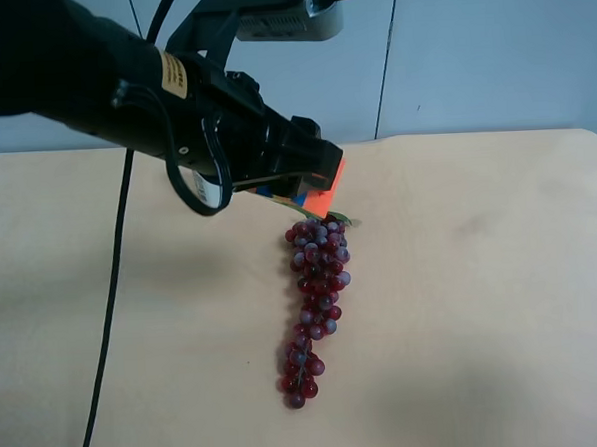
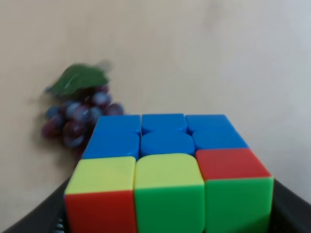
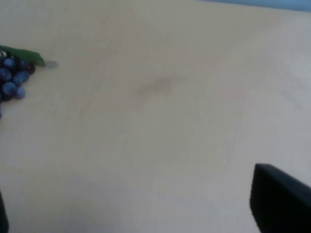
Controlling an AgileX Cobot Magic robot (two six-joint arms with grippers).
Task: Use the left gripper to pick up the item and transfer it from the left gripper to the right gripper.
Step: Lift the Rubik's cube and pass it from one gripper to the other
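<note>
The item, a puzzle cube [image 1: 323,189], hangs above the table with my left gripper [image 1: 298,175] shut on it; only its orange face and a bit of blue show past the black fingers. In the left wrist view the cube [image 2: 167,174] fills the foreground with blue, yellow, green and red squares, and a black finger [image 2: 26,221] sits at each lower corner. The right gripper [image 3: 146,213] is open over bare table. One dark finger [image 3: 282,204] shows at one edge and a sliver of the other at the opposite edge. Nothing lies between them.
A bunch of purple grapes [image 1: 318,303] with a green leaf lies on the beige table [image 1: 484,324], just below the held cube. The grapes [image 2: 77,116] sit behind the cube in the left wrist view, and the grapes [image 3: 12,75] show at the right wrist view's edge. A black cable [image 1: 112,303] hangs from the left arm.
</note>
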